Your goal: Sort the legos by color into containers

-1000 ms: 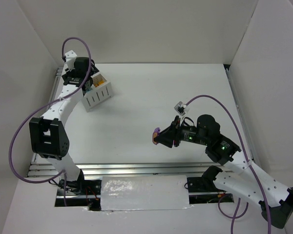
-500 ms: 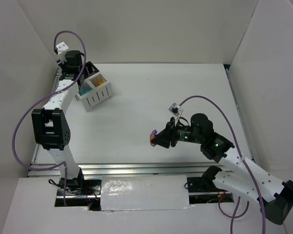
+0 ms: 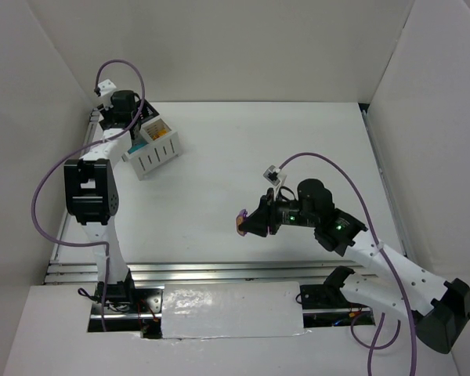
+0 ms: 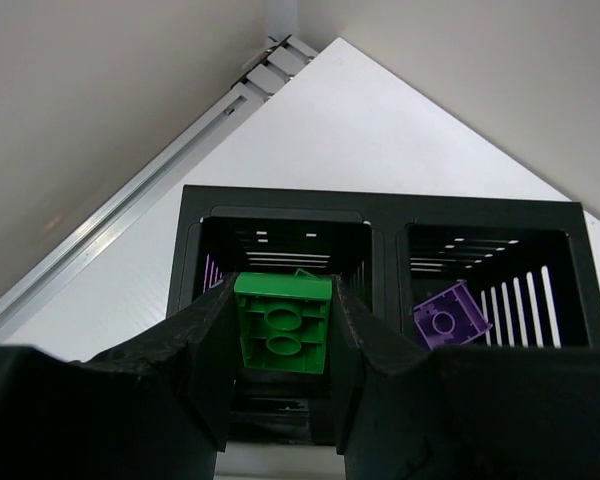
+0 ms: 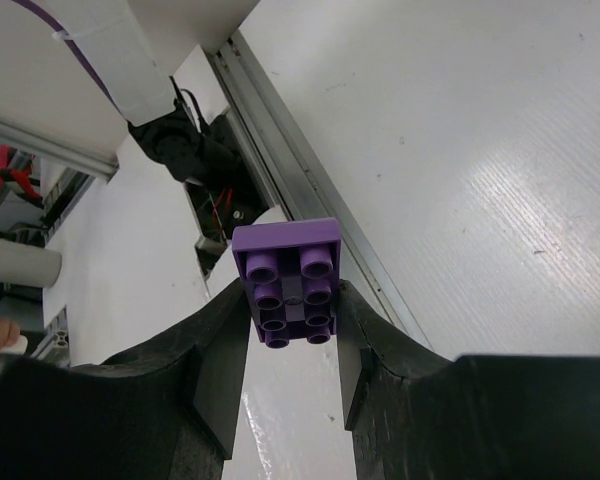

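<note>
Legos: green lego (image 4: 281,338) pinched in left gripper (image 4: 282,298), poised at left compartment of black bin (image 4: 385,200), table's far-left corner. Wrist has resettled there, so release looks due. Right gripper (image 5: 287,300) pinches purple lego (image 5: 286,280), edged leftward near table's front edge. Delivery pending.

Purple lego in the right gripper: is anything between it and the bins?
Nothing visible lies on the table between the purple lego and them, but the left gripper, holding a green lego, hangs over the black bins.
</note>
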`<state>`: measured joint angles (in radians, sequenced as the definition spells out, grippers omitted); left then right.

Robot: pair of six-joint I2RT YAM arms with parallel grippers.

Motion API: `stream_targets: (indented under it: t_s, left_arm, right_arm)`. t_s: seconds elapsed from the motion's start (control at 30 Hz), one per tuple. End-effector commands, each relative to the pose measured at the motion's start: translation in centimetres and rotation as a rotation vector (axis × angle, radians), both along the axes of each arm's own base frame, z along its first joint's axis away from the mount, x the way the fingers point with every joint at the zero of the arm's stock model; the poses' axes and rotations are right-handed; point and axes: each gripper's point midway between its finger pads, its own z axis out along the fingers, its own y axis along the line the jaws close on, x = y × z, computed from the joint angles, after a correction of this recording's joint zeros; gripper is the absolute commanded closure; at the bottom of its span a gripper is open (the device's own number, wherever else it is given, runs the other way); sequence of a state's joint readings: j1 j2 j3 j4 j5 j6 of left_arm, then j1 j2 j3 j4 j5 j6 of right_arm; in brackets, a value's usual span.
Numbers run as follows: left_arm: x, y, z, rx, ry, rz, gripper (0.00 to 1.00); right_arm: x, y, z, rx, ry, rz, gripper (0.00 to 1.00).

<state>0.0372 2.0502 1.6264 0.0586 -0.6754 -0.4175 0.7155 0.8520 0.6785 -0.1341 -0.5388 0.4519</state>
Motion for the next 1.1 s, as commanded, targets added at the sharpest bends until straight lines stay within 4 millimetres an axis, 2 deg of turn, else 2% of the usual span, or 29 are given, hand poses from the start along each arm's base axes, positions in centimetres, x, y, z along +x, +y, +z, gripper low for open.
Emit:
stream_targets:
  t_s: [0.0, 0.07, 0.1, 0.2, 0.3, 0.43, 0.47, 0.5, 0.53, 0.57, 0.6, 0.63, 0.67, 0.7, 0.73, 0.77, 0.8, 0.83, 0.87, 0.9, 0.93, 0.97, 1.0, 1.03, 1.07]
  left_arm:
    - [1.1, 0.8, 3.9, 0.017, -0.123, 0.037, 0.65]
    - [0.6, 1.0, 4.0, 0.014, -0.132, 0.059, 0.44]
    - [0.5, 1.2, 4.3, 0.019, -0.137, 0.058, 0.26]
    - [0.4, 1.0, 5.2, 0.014, -0.151, 0.047, 0.01]
    - [0.1, 0.9, 6.9, 0.003, -0.165, 0.039, 0.0]
    - [-1.5, 1.0, 10.0, -0.036, -0.161, 0.09, 0.0]
    - [-1.5, 0.5, 12.5, -0.071, -0.195, 0.071, 0.0]
    - [-3.2, -0.5, 12.6, -0.152, -0.149, 0.067, 0.01]
    - [-3.7, -1.6, 14.0, -0.217, -0.163, 0.02, 0.0]
    - [-3.8, -5.6, 13.8, -0.36, -0.14, -0.155, 0.0]
    - [-5.5, -8.4, 17.2, -0.428, -0.198, -0.293, 0.0]
    - [-6.5, -11.6, 14.8, -0.509, -0.153, -0.423, 0.0]
    - [-8.4, -18.2, 15.9, -0.616, -0.154, -0.691, 0.01]
    - [-11.3, -21.5, 20.8, -0.593, -0.282, -0.858, 0.0]
    - [-14.2, -26.8, 19.3, -0.618, -0.219, -1.012, 0.01]
    - [-18.0, -29.7, 21.5, -0.589, -0.243, -1.173, 0.0]
    - [-20.4, -31.9, 22.1, -0.592, -0.247, -1.281, 0.0]
    - [-23.6, -35.5, 21.4, -0.612, -0.222, -1.433, 0.02]
    - [-27.0, -36.8, 22.6, -0.626, -0.254, -1.541, 0.03]
    - [-29.6, -38.1, 22.9, -0.647, -0.256, -1.651, 0.04]
    - [-32.5, -40.1, 22.0, -0.669, -0.245, -1.753, 0.04]
    - [-35.2, -40.6, 22.8, -0.687, -0.269, -1.829, 0.05]
    - [-36.9, -41.3, 22.7, -0.695, -0.27, -1.889, 0.05]
    - [-39.5, -42.7, 21.8, -0.717, -0.239, -1.969, 0.07]
    - [-40.7, -43.1, 21.3, -0.712, -0.217, -2.001, 0.08]
  right_arm:
    - [0.4, 0.7, 1.8, 0.044, -0.049, 0.026, 1.0]
    - [0.4, 0.8, 1.7, 0.043, -0.043, 0.028, 1.0]
    - [0.4, 0.9, 1.6, 0.041, -0.043, 0.03, 1.0]
    - [0.6, 1.0, 1.5, 0.038, -0.038, 0.032, 1.0]
    - [0.7, 1.1, 1.6, 0.036, -0.039, 0.03, 1.0]
    - [1.2, 1.2, 2.0, 0.036, -0.046, 0.011, 1.0]
    - [1.5, 1.0, 2.4, 0.044, -0.054, -0.013, 1.0]
    - [1.8, 1.0, 2.8, 0.053, -0.063, -0.026, 1.0]
    - [1.8, 1.0, 3.3, 0.065, -0.074, -0.025, 1.0]
    - [2.0, 1.2, 3.7, 0.072, -0.078, -0.019, 1.0]
    - [1.9, 1.4, 4.9, 0.09, -0.093, -0.004, 1.0]
    - [1.9, 1.4, 5.5, 0.099, -0.091, 0.003, 1.0]
    - [1.8, 1.4, 5.8, 0.104, -0.081, 0.023, 1.0]
    - [1.7, 1.4, 6.7, 0.121, -0.086, 0.038, 1.0]
    - [1.4, 1.3, 7.1, 0.133, -0.072, 0.058, 1.0]
    - [0.4, 1.2, 7.5, 0.151, -0.06, 0.121, 1.0]
    - [0.2, 0.9, 7.9, 0.168, -0.053, 0.14, 1.0]
    - [-0.4, 0.6, 8.7, 0.195, -0.052, 0.163, 1.0]
    - [-1.6, 0.4, 8.9, 0.209, -0.045, 0.227, 1.0]
    - [-2.0, 0.0, 9.4, 0.223, -0.052, 0.247, 1.0]
    - [-2.9, -0.3, 10.1, 0.242, -0.056, 0.274, 1.0]
    - [-3.8, -0.5, 10.8, 0.26, -0.073, 0.321, 1.0]
    - [-4.3, -0.6, 11.3, 0.273, -0.081, 0.343, 1.0]
    - [-4.7, -0.8, 11.9, 0.288, -0.088, 0.353, 1.0]
    - [-4.9, -0.9, 12.2, 0.29, -0.089, 0.356, 1.0]
